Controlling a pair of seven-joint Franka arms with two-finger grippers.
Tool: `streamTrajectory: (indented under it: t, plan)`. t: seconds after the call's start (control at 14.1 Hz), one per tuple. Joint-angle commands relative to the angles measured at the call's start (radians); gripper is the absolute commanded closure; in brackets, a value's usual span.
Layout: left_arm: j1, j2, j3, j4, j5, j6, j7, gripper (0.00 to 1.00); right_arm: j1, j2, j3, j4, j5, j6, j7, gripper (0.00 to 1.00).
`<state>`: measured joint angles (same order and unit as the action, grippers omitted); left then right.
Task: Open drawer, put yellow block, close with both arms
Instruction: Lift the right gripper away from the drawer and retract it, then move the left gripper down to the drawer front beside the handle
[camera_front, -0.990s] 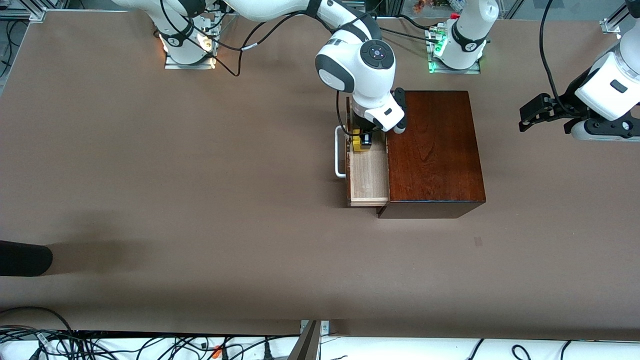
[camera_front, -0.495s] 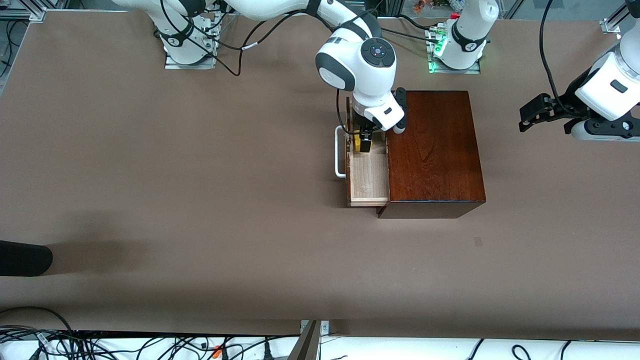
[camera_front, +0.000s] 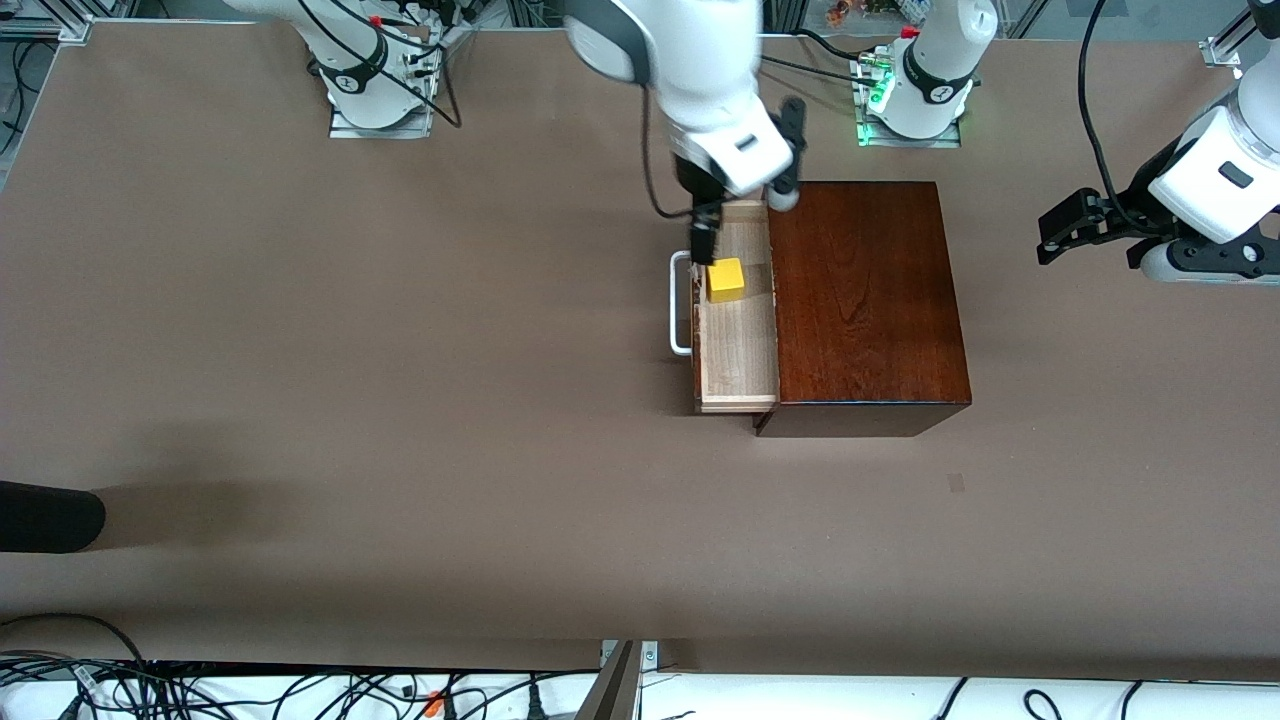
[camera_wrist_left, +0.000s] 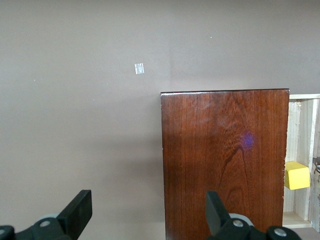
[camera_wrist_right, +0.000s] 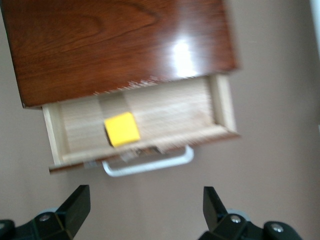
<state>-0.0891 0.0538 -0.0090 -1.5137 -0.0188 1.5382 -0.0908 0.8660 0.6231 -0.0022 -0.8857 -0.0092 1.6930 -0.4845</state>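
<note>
I see the yellow block (camera_front: 726, 279) lying free in the pulled-out drawer (camera_front: 738, 345) of the mahogany box (camera_front: 865, 300). My right gripper (camera_front: 704, 240), jaws wide, hangs over the drawer's end, seemingly empty. The left gripper (camera_front: 1062, 232) waits, spread wide, over the table (camera_front: 400, 400).

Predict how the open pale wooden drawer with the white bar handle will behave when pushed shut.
The pale wooden drawer probably slides straight in, being rigid. Its white bar handle gives a firm pushing surface. The small yellow cube lying loose inside may shift, but flat faces make rolling unlikely.
</note>
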Motion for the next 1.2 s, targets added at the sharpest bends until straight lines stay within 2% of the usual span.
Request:
streamTrajectory:
  t: [0.0, 0.14, 0.28, 0.49, 0.64, 0.78, 0.85, 0.92, 1.13]
  plan:
    - [-0.001, 0.000, 0.003, 0.001, -0.018, 0.010, 0.020, 0.00, -0.091, -0.188, -0.036, -0.125, 0.031, -0.024, 0.001, 0.00]
    - [-0.004, 0.000, 0.001, 0.004, -0.018, 0.010, 0.020, 0.00, -0.197, -0.337, -0.039, -0.235, 0.032, -0.084, 0.024, 0.00]
    - [-0.018, 0.007, -0.015, 0.007, -0.020, 0.008, 0.016, 0.00, -0.313, -0.426, -0.036, -0.292, 0.034, -0.146, 0.056, 0.00]
    - [-0.023, 0.027, -0.101, 0.012, -0.039, 0.008, 0.003, 0.00, -0.494, -0.465, -0.035, -0.308, 0.072, -0.233, 0.064, 0.00]
    - [-0.031, 0.046, -0.173, 0.013, -0.040, 0.008, 0.006, 0.00, -0.580, -0.505, -0.038, -0.376, 0.077, -0.231, 0.145, 0.00]
    - [-0.052, 0.066, -0.256, 0.020, -0.029, 0.020, 0.016, 0.00, -0.617, -0.558, -0.041, -0.474, 0.081, -0.216, 0.281, 0.00]
    - [-0.070, 0.104, -0.288, 0.053, -0.024, 0.046, 0.014, 0.00, -0.634, -0.581, -0.042, -0.522, 0.081, -0.204, 0.318, 0.00]
    - [-0.096, 0.145, -0.302, 0.084, -0.026, 0.059, 0.013, 0.00, -0.653, -0.592, -0.048, -0.554, 0.081, -0.197, 0.346, 0.00]
    - [-0.193, 0.207, -0.316, 0.098, -0.027, 0.110, 0.020, 0.00, -0.717, -0.597, -0.055, -0.639, 0.084, -0.161, 0.385, 0.00]
